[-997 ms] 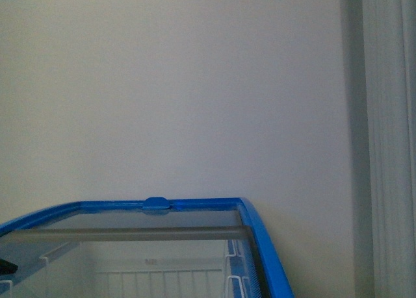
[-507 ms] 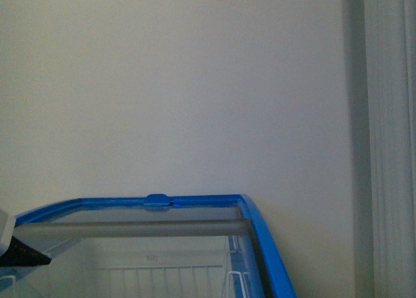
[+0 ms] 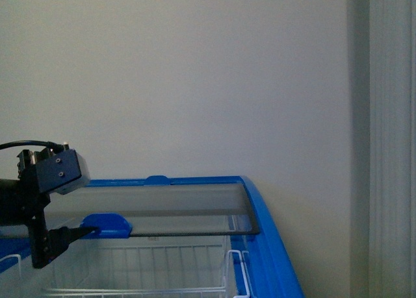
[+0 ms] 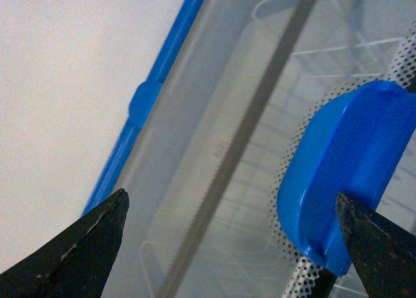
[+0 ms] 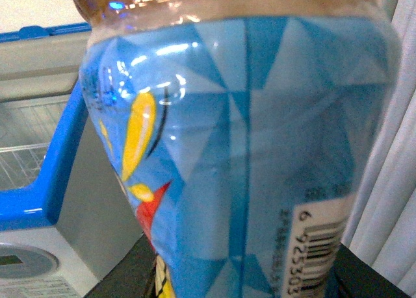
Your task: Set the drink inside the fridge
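Note:
The fridge, a white chest with a blue top rim (image 3: 272, 243), fills the lower front view, its glass lid (image 3: 188, 207) lying across the top. My left gripper (image 3: 77, 234) is open at the lid's blue handle (image 3: 109, 223). In the left wrist view the handle (image 4: 344, 181) sits just inside one fingertip (image 4: 377, 249), the other fingertip (image 4: 84, 246) standing wide over the glass; whether they touch is unclear. My right gripper (image 5: 244, 282) is shut on the drink bottle (image 5: 247, 136), blue-labelled with a barcode, held beside the fridge's blue rim (image 5: 58, 155).
A white wire basket (image 3: 162, 269) hangs inside the fridge under the glass. The grey oval control panel (image 5: 19, 262) shows on the fridge's white side. A plain wall stands behind the fridge and a pale curtain (image 3: 390, 149) hangs at the right.
My left gripper has come into the front view from the left and reached the lid's blue handle, which was not showing before. The fridge's rim sits higher in that view.

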Motion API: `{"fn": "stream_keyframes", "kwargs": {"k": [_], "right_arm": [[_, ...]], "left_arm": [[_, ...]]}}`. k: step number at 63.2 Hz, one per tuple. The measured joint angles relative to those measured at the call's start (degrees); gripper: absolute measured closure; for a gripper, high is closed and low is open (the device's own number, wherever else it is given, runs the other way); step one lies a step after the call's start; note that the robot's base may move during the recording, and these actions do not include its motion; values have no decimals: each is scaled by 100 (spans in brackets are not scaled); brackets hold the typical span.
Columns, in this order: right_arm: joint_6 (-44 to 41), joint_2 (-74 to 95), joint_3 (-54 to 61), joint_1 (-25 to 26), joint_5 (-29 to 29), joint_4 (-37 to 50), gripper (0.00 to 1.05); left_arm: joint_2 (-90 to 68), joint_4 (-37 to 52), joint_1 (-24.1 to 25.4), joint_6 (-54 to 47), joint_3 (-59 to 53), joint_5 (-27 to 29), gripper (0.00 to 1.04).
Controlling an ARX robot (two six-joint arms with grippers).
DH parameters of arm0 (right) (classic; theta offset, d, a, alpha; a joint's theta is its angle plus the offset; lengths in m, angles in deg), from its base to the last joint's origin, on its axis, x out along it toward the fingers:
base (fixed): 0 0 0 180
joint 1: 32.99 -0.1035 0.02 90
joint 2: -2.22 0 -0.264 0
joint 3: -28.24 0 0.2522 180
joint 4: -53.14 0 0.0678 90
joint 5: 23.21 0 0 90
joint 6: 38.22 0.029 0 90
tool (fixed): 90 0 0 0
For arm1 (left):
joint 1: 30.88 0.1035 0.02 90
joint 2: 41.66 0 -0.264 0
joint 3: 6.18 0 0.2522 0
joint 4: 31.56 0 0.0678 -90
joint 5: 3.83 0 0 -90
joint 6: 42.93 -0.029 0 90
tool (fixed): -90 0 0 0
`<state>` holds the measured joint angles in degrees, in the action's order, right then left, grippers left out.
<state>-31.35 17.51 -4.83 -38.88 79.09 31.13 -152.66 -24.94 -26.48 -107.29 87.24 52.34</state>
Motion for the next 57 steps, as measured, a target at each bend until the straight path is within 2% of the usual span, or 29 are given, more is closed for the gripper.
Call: {"fn": "stream_keyframes", "kwargs": {"k": [22,34,40,48,57], "right_arm": [[0,-2,0,0,0,0,65],[0,0,0,0,0,0,65],[0,0,0,0,0,0,65],[0,0,0,0,-2,0,65],[0,0,0,0,0,0,65]], "left_arm": [[-800,1359,-404,256,876,1432,8],[-518,1493,-496,1128,463,1958,8],[229,1204,-501,2492,-330,2087,8],[1685,1241,-442,4347,-1554,2100,8],[4138,535,-114,6238,-3344,1843,8]]}}
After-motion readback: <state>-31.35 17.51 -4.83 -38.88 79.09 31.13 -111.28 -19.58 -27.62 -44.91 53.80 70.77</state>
